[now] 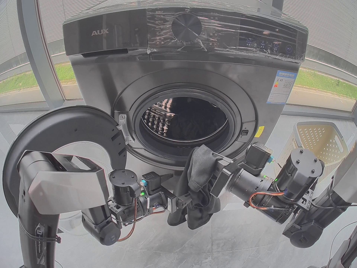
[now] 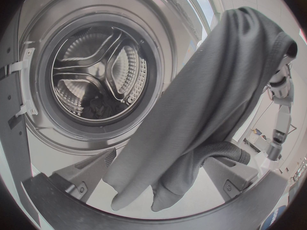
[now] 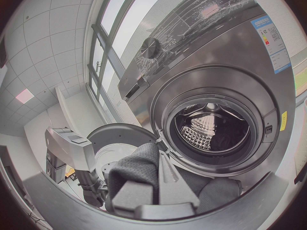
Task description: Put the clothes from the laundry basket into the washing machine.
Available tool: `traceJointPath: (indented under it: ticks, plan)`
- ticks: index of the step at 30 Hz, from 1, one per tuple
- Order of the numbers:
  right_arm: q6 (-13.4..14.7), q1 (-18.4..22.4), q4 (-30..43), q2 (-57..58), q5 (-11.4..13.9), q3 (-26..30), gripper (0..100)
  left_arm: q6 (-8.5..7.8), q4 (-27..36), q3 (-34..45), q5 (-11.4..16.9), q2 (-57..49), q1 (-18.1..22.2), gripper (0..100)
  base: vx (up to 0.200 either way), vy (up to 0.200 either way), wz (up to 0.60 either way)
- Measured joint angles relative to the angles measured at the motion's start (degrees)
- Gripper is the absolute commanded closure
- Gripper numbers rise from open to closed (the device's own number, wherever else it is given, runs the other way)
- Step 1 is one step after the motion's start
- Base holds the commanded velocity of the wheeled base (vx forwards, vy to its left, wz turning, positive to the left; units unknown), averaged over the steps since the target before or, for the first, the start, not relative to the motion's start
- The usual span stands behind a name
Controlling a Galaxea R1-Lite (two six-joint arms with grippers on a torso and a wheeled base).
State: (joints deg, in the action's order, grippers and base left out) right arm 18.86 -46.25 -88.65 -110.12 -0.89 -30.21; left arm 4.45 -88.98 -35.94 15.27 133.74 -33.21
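My right claw [image 1: 216, 172] is clamped on a dark garment [image 1: 199, 168], which hangs just below the washing machine [image 1: 111, 79] mouth. My left claw [image 1: 181, 202] sits spread apart at its lower folds, gripping nothing. Mid-loading, I reckon. Next job is lifting it over the rim into the drum [image 1: 163, 118], then letting go.

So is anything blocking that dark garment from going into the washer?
Nothing visible does. The washing machine's door is swung open to the robot's left, and the drum opening is unblocked. The dark grey garment hangs from the right gripper just in front of and below that opening. Dark clothing lies low inside the drum.
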Motion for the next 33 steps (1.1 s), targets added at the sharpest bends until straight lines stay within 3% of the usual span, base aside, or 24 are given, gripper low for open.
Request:
traceJointPath:
  ticks: [2,3,15,24,29,33]
  plan:
    - [0.0,-0.1,0.0,0.0,0.0,0.1,100,-0.27,0.0,-1.1,-0.4,1.3,0.6,0,0.0,0.0,0.0]
    - [0.0,-0.2,0.0,0.0,0.0,0.1,100,-0.38,0.0,-1.4,-0.5,1.8,0.8,100,0.0,0.0,0.0]
    - [0.0,0.4,0.0,-0.1,0.0,-0.5,100,-0.62,0.0,-0.8,-0.2,3.0,0.2,100,0.0,0.0,0.0]
    - [0.0,2.2,-0.1,-1.1,0.0,-3.5,100,-0.65,0.0,4.7,0.4,-2.7,-1.1,100,0.0,0.0,0.0]
    - [0.1,3.8,-0.1,-2.5,-0.1,-5.4,100,-0.57,0.0,10.4,2.9,-9.7,-1.4,100,0.0,0.0,0.0]
    - [0.2,4.4,-0.1,-3.7,-1.3,-5.7,100,-0.27,0.0,17.0,6.6,-16.4,-1.3,100,0.0,0.0,0.0]
